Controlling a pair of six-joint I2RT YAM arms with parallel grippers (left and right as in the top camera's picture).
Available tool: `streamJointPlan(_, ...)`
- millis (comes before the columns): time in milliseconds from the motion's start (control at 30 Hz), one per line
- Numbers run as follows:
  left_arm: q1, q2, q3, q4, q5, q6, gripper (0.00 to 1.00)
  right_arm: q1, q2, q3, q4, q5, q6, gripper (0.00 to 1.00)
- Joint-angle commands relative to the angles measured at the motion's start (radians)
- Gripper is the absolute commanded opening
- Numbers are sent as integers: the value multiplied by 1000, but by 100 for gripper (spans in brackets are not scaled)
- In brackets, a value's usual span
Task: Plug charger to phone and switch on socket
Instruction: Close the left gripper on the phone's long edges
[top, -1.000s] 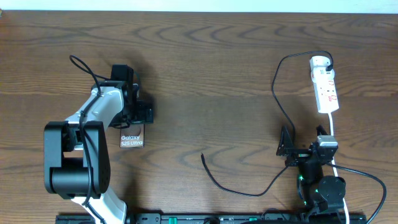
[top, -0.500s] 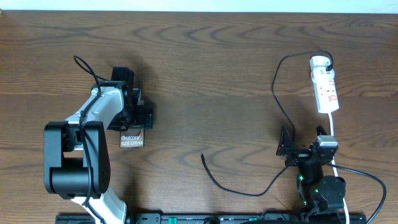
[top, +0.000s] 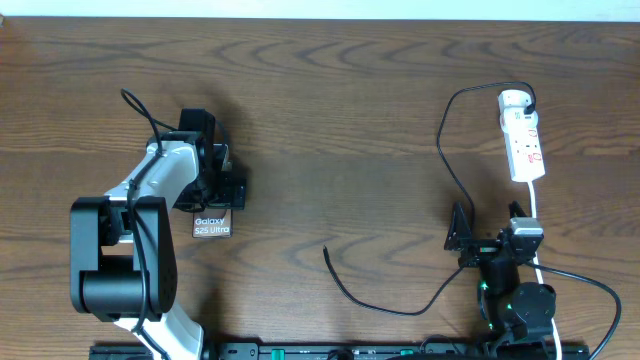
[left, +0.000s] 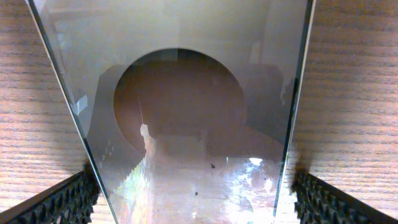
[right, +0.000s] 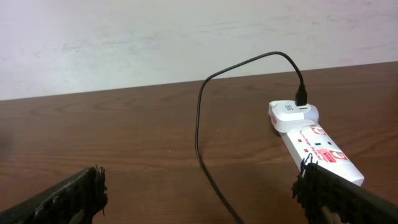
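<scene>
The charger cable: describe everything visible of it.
The charger cable is thin, black and flexible-looking. Its black plug sits in the far end of the white power strip. From there it loops away, runs down the wooden table, passes beneath the open fingers of the right gripper without visibly being gripped, then curves left to a free connector tip, which lies on the table apart from the phone.

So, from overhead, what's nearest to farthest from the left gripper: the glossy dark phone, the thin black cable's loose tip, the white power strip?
1. Glossy dark phone, right beneath the left gripper.
2. Thin black cable's loose tip, mid-table.
3. White power strip, far right side.
</scene>
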Motion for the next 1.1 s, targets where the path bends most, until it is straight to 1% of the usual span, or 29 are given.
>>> streamJointPlan(0, 3, 33, -41, 0, 10, 17, 99, -5, -4, -1, -4, 5, 7, 99)
streamJointPlan(100, 3, 33, -41, 2, 10, 17, 99, -5, -4, -1, -4, 5, 7, 99)
streamJointPlan(200, 3, 33, -41, 9, 10, 17, 93, -5, -4, -1, -4, 5, 7, 99)
streamJointPlan(233, 3, 33, -41, 11, 10, 18, 93, -5, -4, -1, -4, 5, 7, 99)
streamJointPlan(300, 3, 33, -41, 15, 10, 17, 87, -5, -4, -1, -4, 5, 7, 99)
streamJointPlan(367, 3, 33, -42, 15, 10, 18, 78, -5, -4, -1, -4, 5, 7, 99)
streamJointPlan(400, 3, 33, -42, 15, 10, 17, 75, -5, -4, -1, -4, 5, 7, 99)
streamJointPlan(633, 3, 33, -43, 15, 10, 17, 75, -5, -4, -1, -4, 5, 7, 99)
streamJointPlan(767, 3, 33, -43, 16, 10, 17, 66, -5, -4, -1, -4, 5, 7, 99)
streamJointPlan(833, 3, 33, -43, 15, 10, 17, 57, -5, -4, -1, -4, 5, 7, 99)
streamJointPlan(900, 3, 33, -43, 16, 10, 17, 50, -5, -4, -1, -4, 4, 7, 99)
streamJointPlan(1000, 3, 33, -43, 16, 10, 17, 35, -5, -4, -1, -4, 5, 7, 99)
streamJointPlan(1067, 3, 33, -43, 19, 10, 17, 22, -5, -4, -1, -4, 5, 7, 99)
